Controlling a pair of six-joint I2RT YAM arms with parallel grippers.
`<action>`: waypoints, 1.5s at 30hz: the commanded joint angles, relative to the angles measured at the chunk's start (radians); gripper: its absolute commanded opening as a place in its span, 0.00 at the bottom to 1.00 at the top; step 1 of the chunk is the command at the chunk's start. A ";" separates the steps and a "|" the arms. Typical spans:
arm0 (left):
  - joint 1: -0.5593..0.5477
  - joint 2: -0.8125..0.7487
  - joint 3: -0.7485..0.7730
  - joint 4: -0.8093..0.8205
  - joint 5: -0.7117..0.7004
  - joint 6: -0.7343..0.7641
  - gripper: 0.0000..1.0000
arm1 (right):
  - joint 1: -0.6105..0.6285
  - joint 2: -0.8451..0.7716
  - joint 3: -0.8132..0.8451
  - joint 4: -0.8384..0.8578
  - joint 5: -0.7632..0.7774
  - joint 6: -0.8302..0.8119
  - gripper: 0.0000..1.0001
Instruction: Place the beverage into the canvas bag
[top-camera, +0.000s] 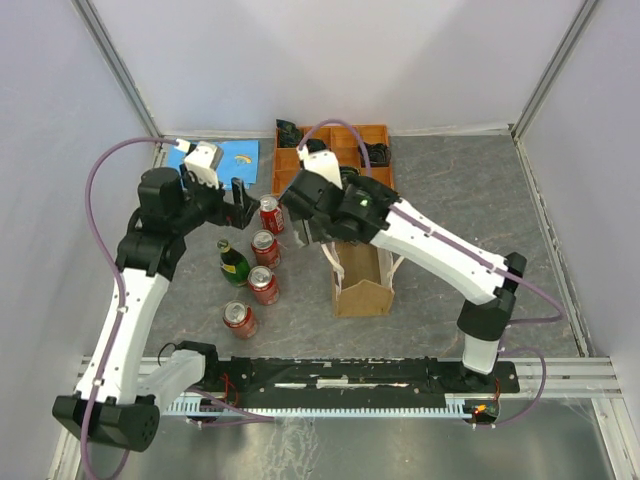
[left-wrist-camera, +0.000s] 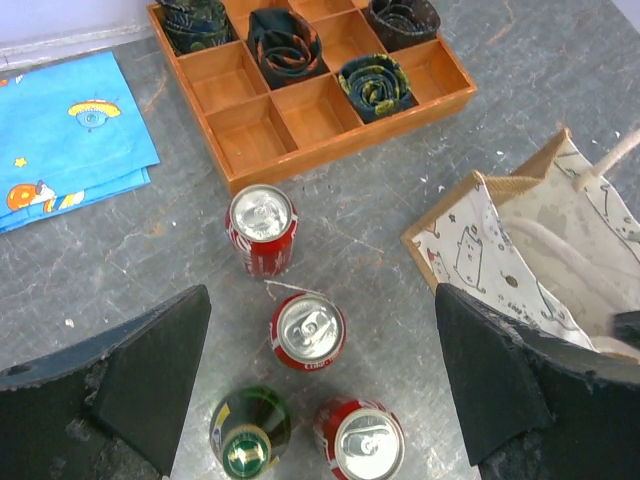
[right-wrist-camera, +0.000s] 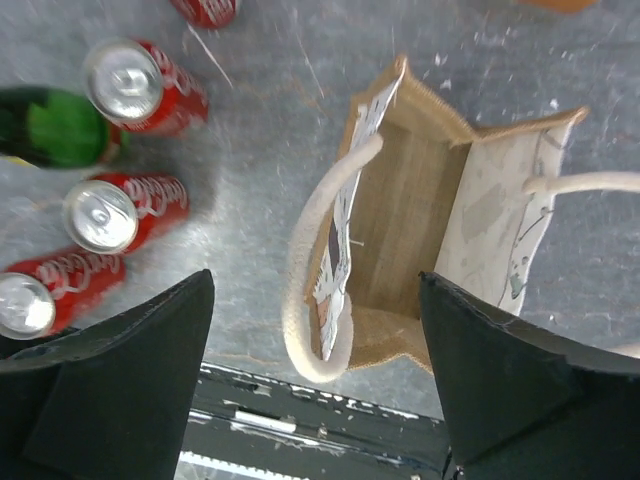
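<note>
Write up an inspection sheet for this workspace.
Surface: grey marbled table, light specks.
Job's things: canvas bag upright, mouth open, no drink seen inside; four red cans and a green bottle standing to its left.
Clutter: orange tray holding dark rolled fabric; blue cloth.
Grippers: left gripper open above the cans; right gripper open above the bag.
Cables: purple cables looping from both arms.
Surroundings: white enclosure walls.

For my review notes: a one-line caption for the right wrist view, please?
Open right tool hovers above the open canvas bag, red cans and a green bottle beside it.
</note>
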 joint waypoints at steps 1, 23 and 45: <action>-0.006 0.104 0.085 -0.034 -0.020 -0.003 0.99 | -0.001 -0.079 0.110 -0.012 0.122 -0.018 0.97; -0.053 0.777 0.588 -0.250 -0.125 0.025 0.97 | -0.264 -0.374 -0.341 -0.095 0.102 0.036 0.99; -0.111 1.024 0.775 -0.458 -0.280 0.105 0.97 | -0.272 -0.498 -0.507 -0.089 0.085 0.124 0.99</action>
